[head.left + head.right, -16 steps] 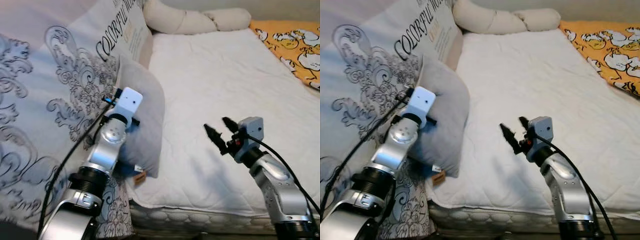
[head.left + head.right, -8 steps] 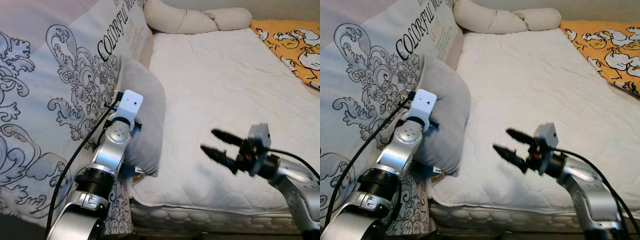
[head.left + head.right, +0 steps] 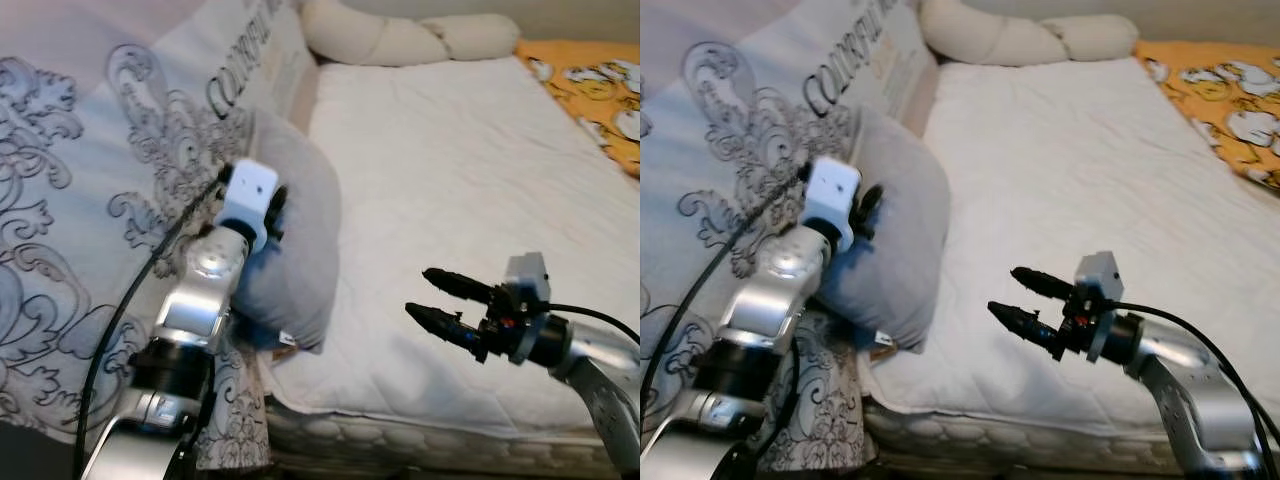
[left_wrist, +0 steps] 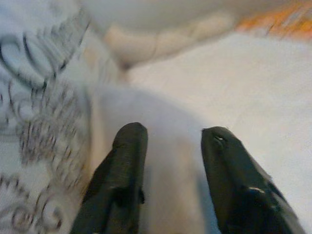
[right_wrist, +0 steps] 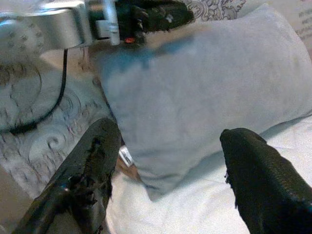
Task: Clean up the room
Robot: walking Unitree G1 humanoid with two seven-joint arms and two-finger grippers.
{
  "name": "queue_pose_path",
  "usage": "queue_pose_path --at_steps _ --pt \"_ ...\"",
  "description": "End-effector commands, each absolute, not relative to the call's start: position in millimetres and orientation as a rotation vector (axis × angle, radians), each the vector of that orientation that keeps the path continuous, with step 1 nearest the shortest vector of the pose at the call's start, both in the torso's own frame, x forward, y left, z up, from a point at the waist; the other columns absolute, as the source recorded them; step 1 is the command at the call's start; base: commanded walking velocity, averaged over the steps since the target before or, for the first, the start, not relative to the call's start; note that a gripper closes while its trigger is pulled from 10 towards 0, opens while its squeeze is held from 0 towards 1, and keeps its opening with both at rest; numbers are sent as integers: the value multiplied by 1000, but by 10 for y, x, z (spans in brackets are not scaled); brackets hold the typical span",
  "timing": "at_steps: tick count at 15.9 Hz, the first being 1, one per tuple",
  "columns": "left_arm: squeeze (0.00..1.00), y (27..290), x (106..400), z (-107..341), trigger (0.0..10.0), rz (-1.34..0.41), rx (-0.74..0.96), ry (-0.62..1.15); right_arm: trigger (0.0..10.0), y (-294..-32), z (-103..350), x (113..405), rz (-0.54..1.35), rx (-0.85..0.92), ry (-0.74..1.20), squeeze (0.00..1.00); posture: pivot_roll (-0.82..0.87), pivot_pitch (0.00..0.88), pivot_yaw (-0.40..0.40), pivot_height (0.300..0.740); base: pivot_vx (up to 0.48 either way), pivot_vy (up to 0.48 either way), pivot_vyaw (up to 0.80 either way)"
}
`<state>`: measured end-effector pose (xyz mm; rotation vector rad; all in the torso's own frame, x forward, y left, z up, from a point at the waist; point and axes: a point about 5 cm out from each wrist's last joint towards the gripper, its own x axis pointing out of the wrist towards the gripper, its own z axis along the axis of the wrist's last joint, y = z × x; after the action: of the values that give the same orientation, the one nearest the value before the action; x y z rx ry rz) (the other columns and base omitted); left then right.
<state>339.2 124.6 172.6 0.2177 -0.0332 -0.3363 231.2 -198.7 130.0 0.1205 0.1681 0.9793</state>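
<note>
By the left gripper (image 4: 170,146) stands a grey pillow (image 3: 300,250), on edge at the side of the white mattress (image 3: 470,180), its spread fingers near the pillow's upper part without clamping it. Behind leans a patterned duvet (image 3: 90,220). Across the mattress, the right gripper (image 3: 432,298) hovers with fingers wide apart, aimed at the pillow, well apart from it.

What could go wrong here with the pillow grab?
1. The left gripper is open and hovers by the grey pillow at its upper edge; closing there may pinch only loose fabric and slip.
2. The pillow leans against the patterned duvet, so the fingers could snag that too.
3. The right gripper hangs open above the mattress, pointing at the pillow; moving in, it may meet the left arm's cable.
</note>
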Motion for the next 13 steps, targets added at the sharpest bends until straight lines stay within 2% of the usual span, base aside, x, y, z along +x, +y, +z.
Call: queue_pose_path --at_steps 1,2,5,7,10,13 --pt "1000 1236 3340 1803 10000 -386 168 -54 10000 -1992 1363 2301 950 136 141 0 -70 0 57 740 0 0 0" --pt "1000 1233 3318 1826 10000 -391 156 -64 10000 -1981 1355 2294 933 143 138 0 -70 0 57 740 0 0 0" --pt "1000 1312 3126 1907 10000 -374 100 -100 10000 -1925 1284 2297 719 212 109 0 -63 0 41 740 0 0 0" --pt "1000 1458 2928 1815 10000 -313 66 -78 10000 -1914 1230 2289 536 224 101 0 -67 0 37 740 0 -397 0" --pt "1000 1498 2826 1677 10000 -266 104 -31 10000 -1943 1200 2376 300 194 65 0 -51 0 16 740 0 -480 0" --pt "988 1451 2758 1673 10000 -275 137 -31 10000 -1891 1182 2439 192 191 55 0 -28 0 -11 740 0 -480 0"
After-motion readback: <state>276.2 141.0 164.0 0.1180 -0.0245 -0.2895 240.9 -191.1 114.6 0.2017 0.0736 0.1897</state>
